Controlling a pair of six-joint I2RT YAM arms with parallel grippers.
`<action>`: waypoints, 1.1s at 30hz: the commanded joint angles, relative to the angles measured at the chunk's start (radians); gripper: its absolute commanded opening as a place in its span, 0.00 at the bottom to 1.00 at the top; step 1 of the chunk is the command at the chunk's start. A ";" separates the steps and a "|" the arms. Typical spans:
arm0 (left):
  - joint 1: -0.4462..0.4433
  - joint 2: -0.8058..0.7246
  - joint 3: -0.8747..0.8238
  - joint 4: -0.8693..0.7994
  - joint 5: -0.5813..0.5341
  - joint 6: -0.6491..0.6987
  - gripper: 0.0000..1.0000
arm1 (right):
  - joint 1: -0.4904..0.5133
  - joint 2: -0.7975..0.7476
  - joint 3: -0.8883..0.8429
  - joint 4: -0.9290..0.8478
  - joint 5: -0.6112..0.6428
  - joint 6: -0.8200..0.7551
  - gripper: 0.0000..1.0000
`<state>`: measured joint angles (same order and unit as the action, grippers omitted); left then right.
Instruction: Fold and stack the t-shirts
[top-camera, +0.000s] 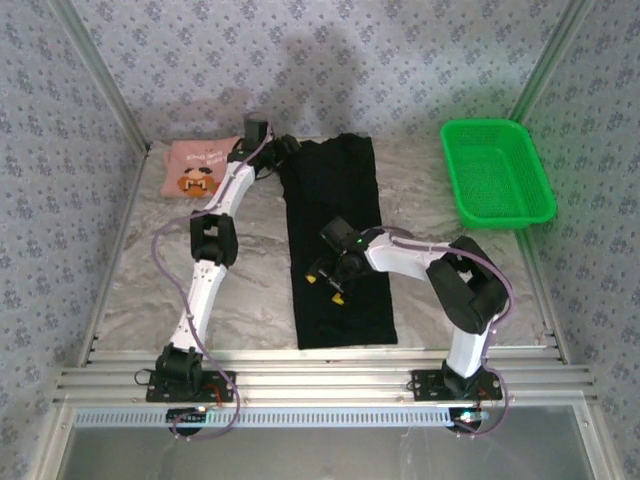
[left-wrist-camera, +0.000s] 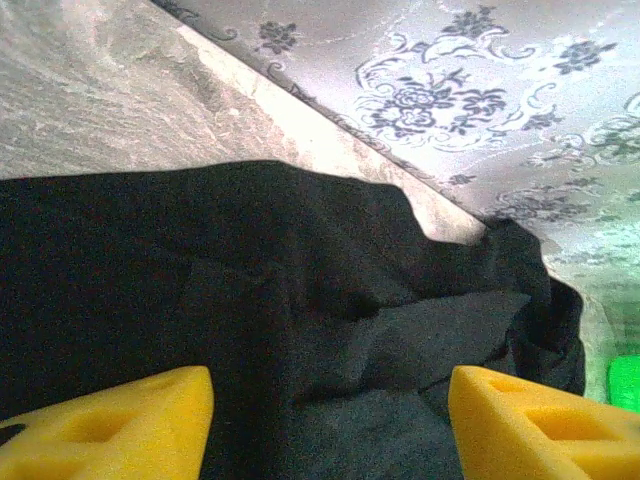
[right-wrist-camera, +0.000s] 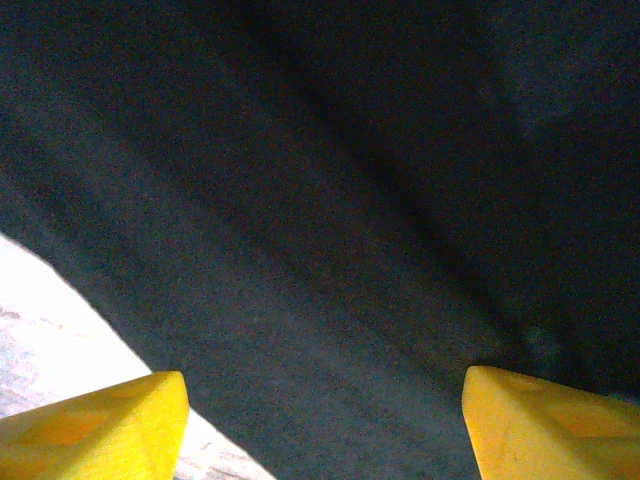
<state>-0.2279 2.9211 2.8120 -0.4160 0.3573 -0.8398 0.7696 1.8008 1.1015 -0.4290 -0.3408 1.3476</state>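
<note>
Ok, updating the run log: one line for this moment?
black t-shirt: long strip, table centre | left claw: open, its far end | right claw: open, mid-strip | pink t-shirt: far left

The right gripper (right-wrist-camera: 325, 430) is over the black t-shirt (right-wrist-camera: 350, 200), its yellow fingertips (right-wrist-camera: 100, 425) spread wide apart. Pale table (right-wrist-camera: 40, 310) is visible at lower left.

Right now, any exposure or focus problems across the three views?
Top external: even, sharp, soft shadow on the back wall; black shirt shows little fold detail. Left wrist: table edge beyond the shirt blown out. Right wrist: shirt dark and soft, table corner overexposed.
</note>
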 joint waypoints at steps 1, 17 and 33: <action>0.015 -0.109 0.032 -0.024 0.072 0.000 0.67 | 0.009 -0.038 0.079 -0.069 0.059 -0.008 0.78; -0.218 -0.982 -0.549 -0.548 -0.051 0.350 0.74 | -0.145 -0.655 -0.106 -0.541 0.138 -0.592 0.97; -0.530 -2.083 -1.995 -0.232 -0.282 -0.194 0.77 | -0.258 -0.986 -0.546 -0.485 0.037 -0.563 0.94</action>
<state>-0.7021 0.9623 0.9104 -0.6895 0.1658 -0.8871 0.5232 0.8413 0.6041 -0.9302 -0.2588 0.7948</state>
